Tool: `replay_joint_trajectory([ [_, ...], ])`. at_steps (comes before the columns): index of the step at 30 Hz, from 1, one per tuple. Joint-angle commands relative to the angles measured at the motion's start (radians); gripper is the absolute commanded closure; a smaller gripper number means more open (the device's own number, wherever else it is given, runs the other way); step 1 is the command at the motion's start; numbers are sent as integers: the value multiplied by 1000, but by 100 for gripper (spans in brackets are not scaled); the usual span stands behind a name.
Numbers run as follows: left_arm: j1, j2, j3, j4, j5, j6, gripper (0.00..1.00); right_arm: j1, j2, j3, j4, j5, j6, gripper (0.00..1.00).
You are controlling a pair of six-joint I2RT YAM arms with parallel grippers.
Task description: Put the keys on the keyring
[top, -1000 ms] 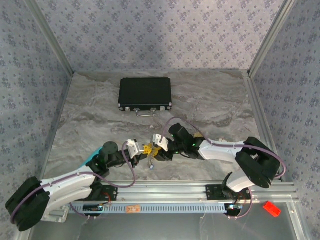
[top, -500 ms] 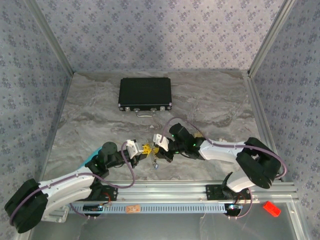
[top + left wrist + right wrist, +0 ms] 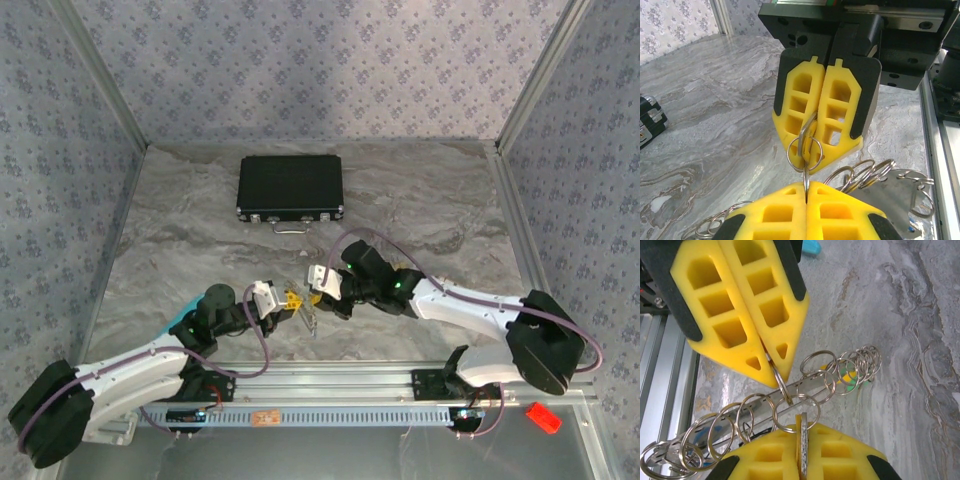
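The keyring is a string of silvery split rings hanging between both grippers, with a green tag behind it. My left gripper is shut on one ring edge-on. My right gripper is shut on a flat key with a yellow-orange edge, and a small ring sits at that key's top. In the left wrist view the right gripper's fingers face mine with the small ring between us. From above, the left gripper and right gripper nearly touch, with the keyring dangling below.
A black case lies shut at the back of the marble table. A flat metal strip hangs among the rings. The aluminium rail runs along the near edge, with a small red object beyond it.
The right arm's elbow has swung out to the right and its gripper has edged slightly back. The left gripper stays shut and the right one has now closed, the two still close together; the dangling rings have shifted a little.
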Motion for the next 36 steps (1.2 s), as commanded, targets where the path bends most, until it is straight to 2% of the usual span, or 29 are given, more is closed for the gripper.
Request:
replay_joint_trajectory([
  [1,-1,8,18,-22,-16,16,94,3,-38,42,-65,56,-33,100],
  [2,-2,10,18,-24,-22,18,87,5,-41,48,-72,66,-35,100],
  [4,0,9,14,-21,-44,11,63,11,-44,66,-96,85,-40,100],
  [7,-1,-10,7,-17,-86,5,41,16,-48,87,-127,96,-49,100],
  [8,-2,-22,5,-19,-108,1,31,17,-49,89,-132,98,-50,100],
  [10,-1,-59,7,-35,-164,-1,1,18,-50,94,-141,103,-56,100],
  [14,0,-159,31,-131,-378,-14,1,19,-37,108,-142,99,-58,100],
  [19,4,-288,79,-303,-858,-136,0,74,19,187,-143,57,-60,100],
  [21,22,-307,119,-385,-943,-181,0,104,52,222,-133,66,-65,100],
  [24,67,-298,169,-462,-1015,-266,0,126,121,264,-72,83,-52,100],
  [29,159,-233,208,-480,-1050,-389,0,124,241,274,97,179,-11,100],
  [36,203,-150,215,-458,-1031,-405,0,79,288,189,-53,334,-93,100],
])
